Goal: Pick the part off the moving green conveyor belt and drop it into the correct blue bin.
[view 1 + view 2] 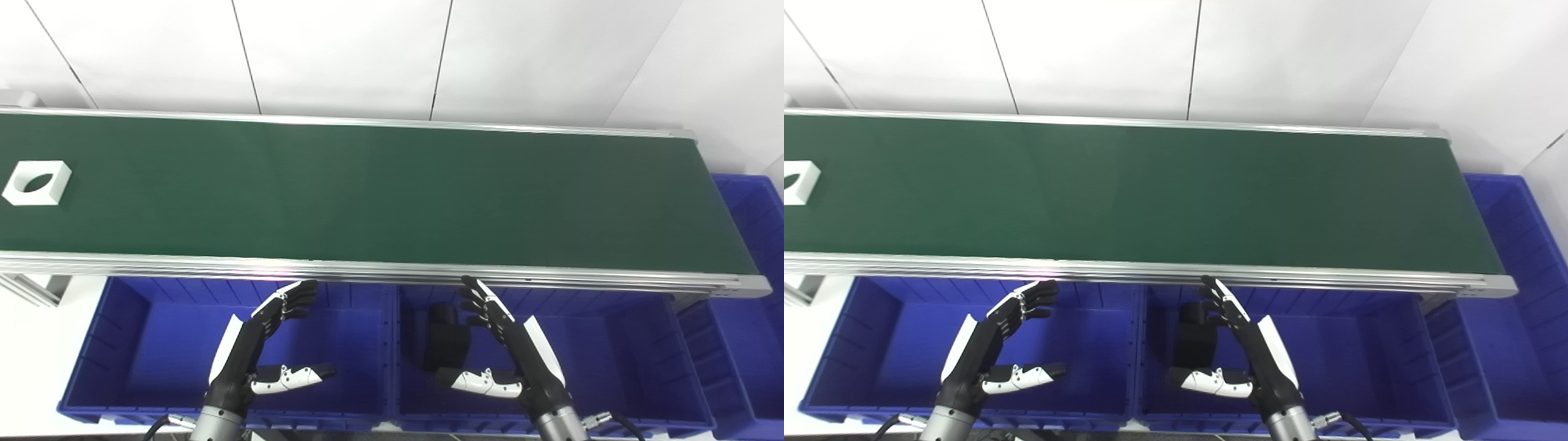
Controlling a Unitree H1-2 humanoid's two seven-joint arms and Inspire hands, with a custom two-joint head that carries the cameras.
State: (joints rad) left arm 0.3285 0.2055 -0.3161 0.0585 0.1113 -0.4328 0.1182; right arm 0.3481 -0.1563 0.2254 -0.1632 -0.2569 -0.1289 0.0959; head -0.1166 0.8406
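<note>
The left hand (257, 349) hovered over the left blue bin (141, 355), fingers spread wide, thumb turned inward, holding nothing. The right hand (508, 349) mirrored it above the middle blue bin (612, 361), equally spread and empty, with a black part (446, 343) just beside its thumb, probably lying in that bin. Far left of both hands, a white square part (37, 182) with a round hole lay flat on the green conveyor belt (392, 190), slightly skewed.

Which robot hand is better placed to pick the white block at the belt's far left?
Probably the left robot hand. It hovers open over the left blue plastic bin, nearer the white square block with a round hole on the green conveyor belt. The right robot hand, also open, sits farther away.
</note>
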